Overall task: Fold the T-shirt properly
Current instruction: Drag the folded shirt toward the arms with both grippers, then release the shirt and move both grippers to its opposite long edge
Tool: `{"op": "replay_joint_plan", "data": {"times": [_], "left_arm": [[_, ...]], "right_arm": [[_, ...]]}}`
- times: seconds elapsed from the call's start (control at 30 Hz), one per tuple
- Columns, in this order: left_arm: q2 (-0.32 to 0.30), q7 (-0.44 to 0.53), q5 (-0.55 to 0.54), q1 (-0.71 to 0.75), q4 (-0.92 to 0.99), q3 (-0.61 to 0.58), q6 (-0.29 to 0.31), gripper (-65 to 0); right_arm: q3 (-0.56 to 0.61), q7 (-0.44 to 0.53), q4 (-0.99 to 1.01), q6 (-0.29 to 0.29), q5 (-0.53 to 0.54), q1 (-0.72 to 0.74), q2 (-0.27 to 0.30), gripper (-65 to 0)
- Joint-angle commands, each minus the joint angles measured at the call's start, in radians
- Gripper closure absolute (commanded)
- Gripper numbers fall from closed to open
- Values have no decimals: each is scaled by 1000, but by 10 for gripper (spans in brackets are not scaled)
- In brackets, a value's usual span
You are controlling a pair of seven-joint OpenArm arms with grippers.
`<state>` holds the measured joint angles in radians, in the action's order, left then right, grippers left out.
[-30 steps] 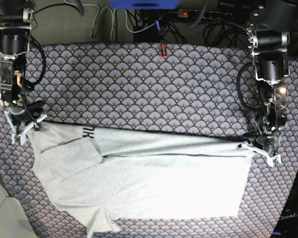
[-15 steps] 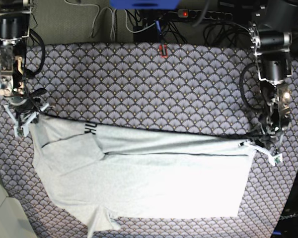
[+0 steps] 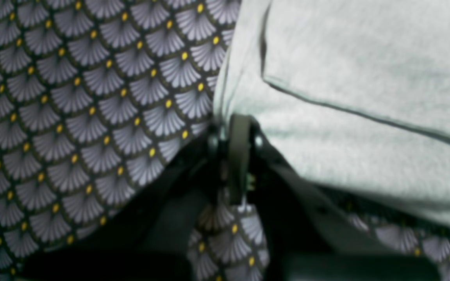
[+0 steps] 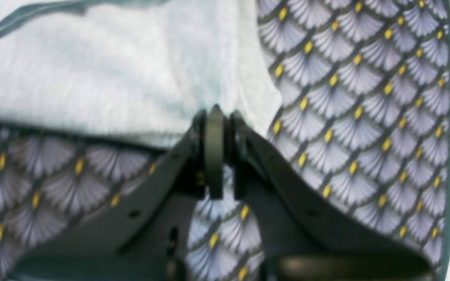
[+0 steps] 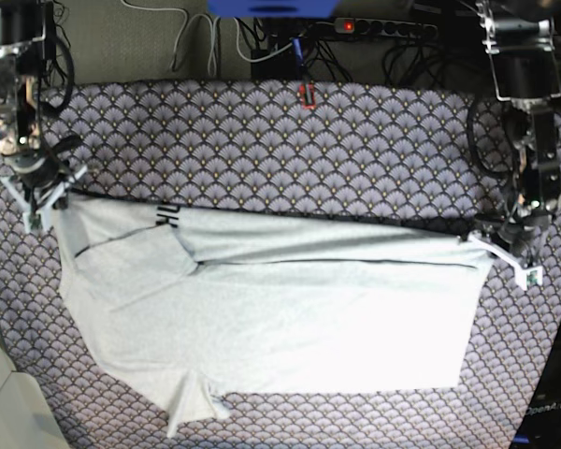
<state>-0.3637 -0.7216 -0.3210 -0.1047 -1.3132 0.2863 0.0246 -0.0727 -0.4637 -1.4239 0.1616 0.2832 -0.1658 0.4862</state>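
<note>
The T-shirt [image 5: 271, 318] lay spread across the table [image 5: 290, 150], its far edge doubled over towards the near side and pulled into a nearly straight line between the two arms. Each gripper held one end of that folded edge, evidently so that the fabric would remain taut and the fold line would stay even while the layer was carried.

The left gripper [image 5: 507, 251] was clamped on the T-shirt at the edge's end on the right of the base view. In the left wrist view, the gripper [image 3: 234, 134] had its jaws closed together with grey cloth pinched at the tips. The shirt extended up and to the right of it.

The right gripper [image 5: 39, 192] was clamped on the T-shirt at the opposite end, beside the sleeve. In the right wrist view, the gripper [image 4: 215, 117] pinched a corner, the shirt extending up and to the left. Black lettering [image 5: 166, 216] showed at the folded edge.
</note>
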Motion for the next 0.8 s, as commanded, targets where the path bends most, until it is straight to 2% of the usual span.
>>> {"op": "replay_joint_plan", "data": {"times": [0.0, 0.37, 0.47, 0.6, 0.77], "left_arm": [[-27, 7, 15, 6, -33, 37, -13, -2], [-27, -74, 15, 211, -248, 141, -12, -2], [-27, -74, 15, 260, -277, 150, -12, -2], [-22, -74, 15, 319, -294, 175, -12, -2], [-21, -69, 15, 402, -312, 175, -12, -2]], "right_arm": [[-9, 15, -42, -6, -2, -13, 21, 0], [-128, 16, -203, -3, -2, -242, 1, 0], [-152, 16, -223, 56, -2, -297, -8, 0], [-217, 16, -234, 137, -3, -344, -56, 0], [-227, 16, -234, 155, -3, -389, -70, 0]]}}
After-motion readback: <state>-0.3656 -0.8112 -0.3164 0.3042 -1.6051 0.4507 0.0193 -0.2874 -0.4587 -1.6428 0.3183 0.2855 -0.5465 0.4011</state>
